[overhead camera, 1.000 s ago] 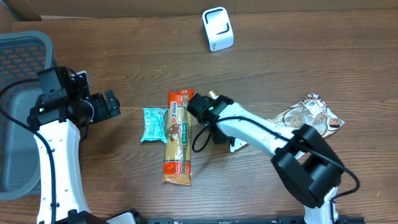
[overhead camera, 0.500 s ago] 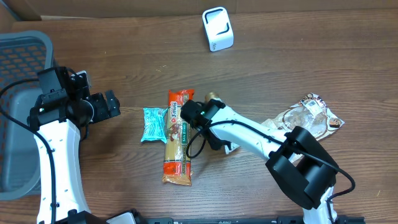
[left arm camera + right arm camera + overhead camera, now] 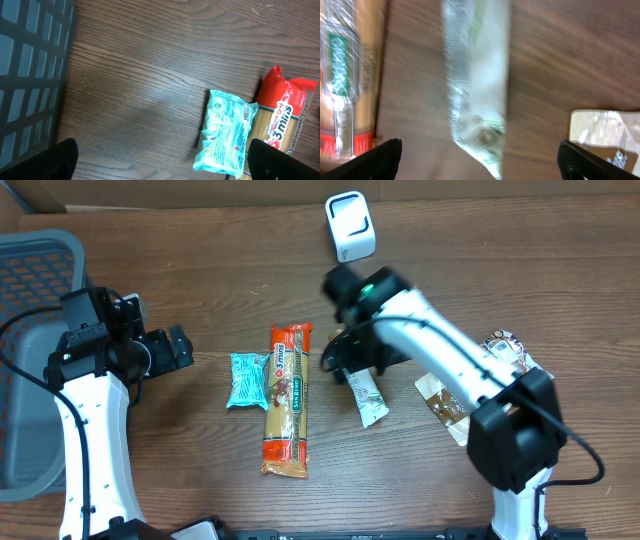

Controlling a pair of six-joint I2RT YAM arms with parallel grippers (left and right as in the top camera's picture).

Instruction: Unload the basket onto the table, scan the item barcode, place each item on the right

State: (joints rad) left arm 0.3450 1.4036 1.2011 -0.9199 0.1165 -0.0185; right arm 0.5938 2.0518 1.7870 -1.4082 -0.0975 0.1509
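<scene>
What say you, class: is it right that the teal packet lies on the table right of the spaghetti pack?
No. The teal packet lies left of the spaghetti pack, on the table, as the overhead view shows.

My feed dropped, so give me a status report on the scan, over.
Left tool open, empty. Right tool open over sachet, which lies flat. Scanner apart, nothing at it. Pasta pack beside sachet, not touching.
</scene>
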